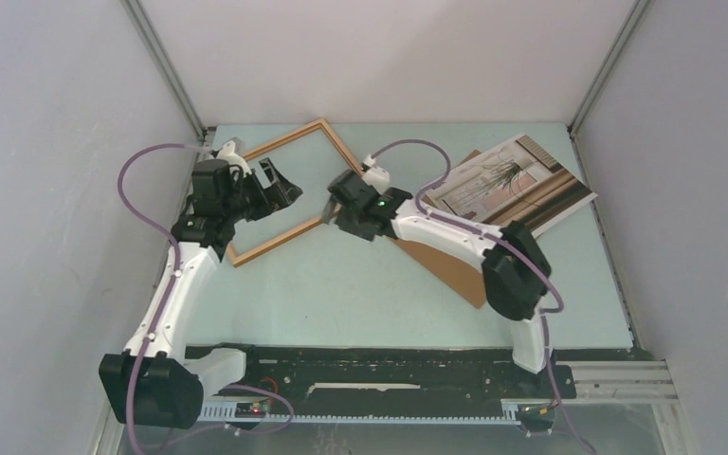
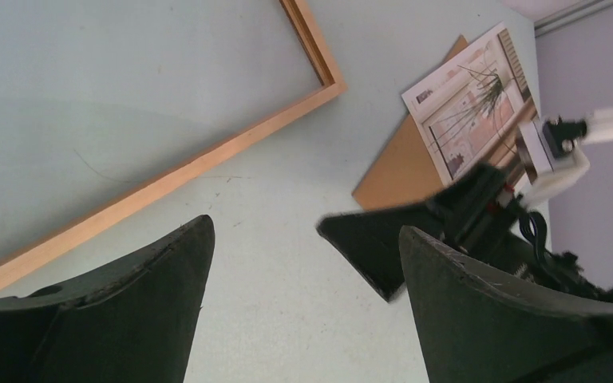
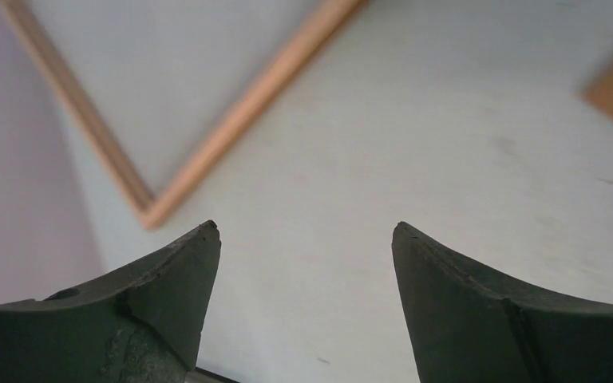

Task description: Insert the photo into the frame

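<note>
L end effector spread, empty, over frame at desk left-rear. R end effector spread, empty, near frame's right corner. Photo right-rear, partly on backing board, apart from frame.

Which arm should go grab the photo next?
Right, probably: the photo lies on its side, atop the brown board, and the right gripper is open. The left gripper is farther away.
</note>
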`<control>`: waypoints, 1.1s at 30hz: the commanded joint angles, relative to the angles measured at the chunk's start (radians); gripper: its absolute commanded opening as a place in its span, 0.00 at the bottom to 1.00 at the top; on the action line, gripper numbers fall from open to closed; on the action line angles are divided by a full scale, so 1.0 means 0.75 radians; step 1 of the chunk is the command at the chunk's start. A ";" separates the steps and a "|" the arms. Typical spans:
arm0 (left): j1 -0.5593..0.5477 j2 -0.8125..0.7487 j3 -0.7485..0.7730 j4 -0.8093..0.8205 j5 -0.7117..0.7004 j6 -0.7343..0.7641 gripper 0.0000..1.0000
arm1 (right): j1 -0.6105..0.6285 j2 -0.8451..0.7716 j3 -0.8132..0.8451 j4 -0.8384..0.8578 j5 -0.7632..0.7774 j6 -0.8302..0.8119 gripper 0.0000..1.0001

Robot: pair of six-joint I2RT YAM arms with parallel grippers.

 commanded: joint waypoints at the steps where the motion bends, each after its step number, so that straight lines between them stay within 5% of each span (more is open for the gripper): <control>1: -0.005 -0.056 0.023 -0.015 -0.076 0.059 0.93 | -0.018 0.226 0.230 0.084 -0.010 0.294 0.85; 13: -0.006 -0.060 0.029 -0.023 -0.101 0.075 0.92 | -0.049 0.611 0.604 0.078 -0.139 0.410 0.74; 33: -0.005 -0.030 0.037 -0.027 -0.050 0.066 0.91 | -0.066 0.841 0.731 0.073 -0.156 0.567 0.51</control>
